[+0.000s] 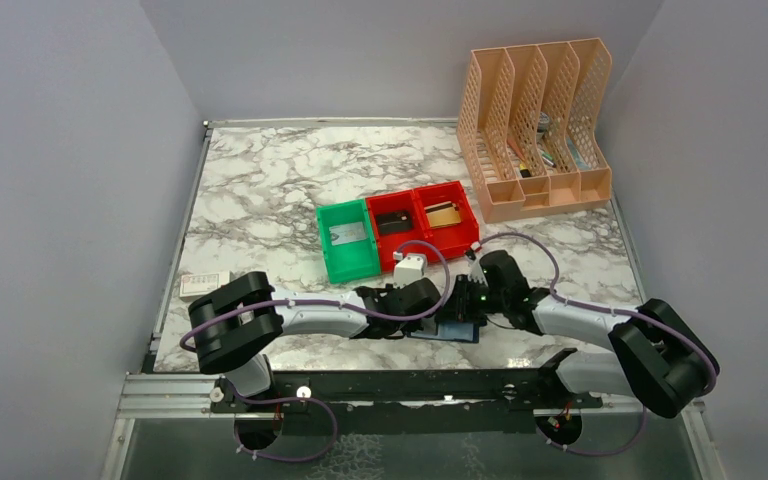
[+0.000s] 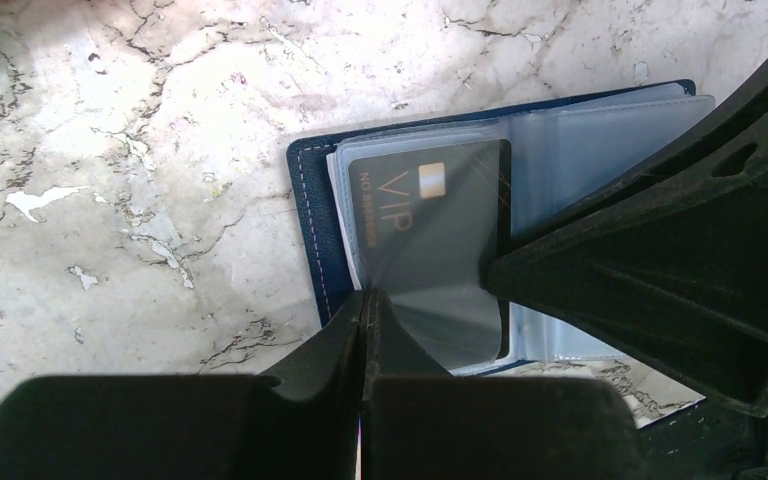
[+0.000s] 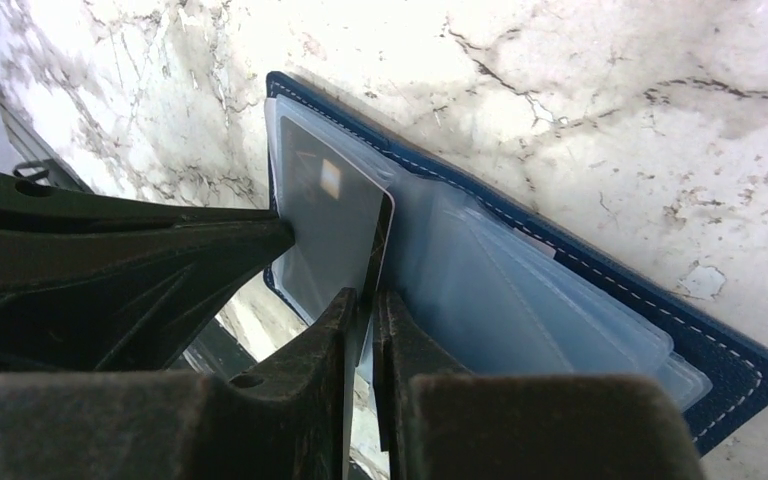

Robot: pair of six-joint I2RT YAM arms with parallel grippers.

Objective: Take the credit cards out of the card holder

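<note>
both arms are stretched low along the near edge of the worktop (image 1: 260,200) and bent inward, so that the claws meet at its middle. the card holder (image 1: 457,334) is laid open and flat there, between them. the left claw (image 2: 365,335) is closed to a thin seam, seemingly pinched on the holder's left edge. the right claw (image 3: 365,310) is clamped on the edge of a dark card (image 2: 430,230), whose long axis runs straight away from the left claw. bins (image 1: 352,268) are set further back.
</note>
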